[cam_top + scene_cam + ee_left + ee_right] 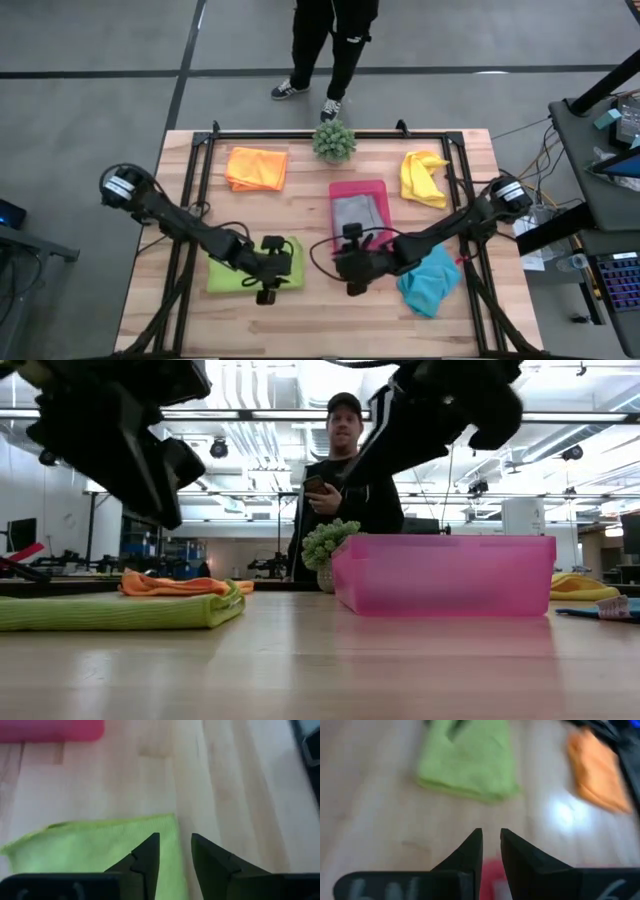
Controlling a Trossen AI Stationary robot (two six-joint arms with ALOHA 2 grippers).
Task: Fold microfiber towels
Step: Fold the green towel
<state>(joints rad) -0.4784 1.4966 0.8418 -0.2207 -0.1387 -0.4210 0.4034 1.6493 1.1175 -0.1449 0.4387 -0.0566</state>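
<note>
Your left gripper (pixel 268 292) hangs just above the front edge of the lime green towel (pixel 238 274) — fingers parted a little with nothing between them, as the left wrist view shows bare wood through the gap. That towel lies flat and folded on the table (pixel 300 320), left of centre, so the arm looks clear of it rather than reaching in.

Your right gripper (pixel 352 283) sits near the middle of the table, just in front of the pink tray (pixel 342 189), fingers close together with only a slim gap and nothing caught in them. The grey towel (pixel 360 212) rests inside that tray, which looks like the drop spot for finished pieces.

The orange towel (pixel 256 168) lies folded at the back left. The yellow towel (pixel 423 177) at the back right is crumpled, and the turquoise towel (pixel 430 282) is bunched just beside your right arm — my guess is those two are left to fold, the turquoise one being the nearer reach.

The potted plant (pixel 334 141) stands at the back edge, clear of the work, and a person (pixel 330 45) stands beyond the table.
</note>
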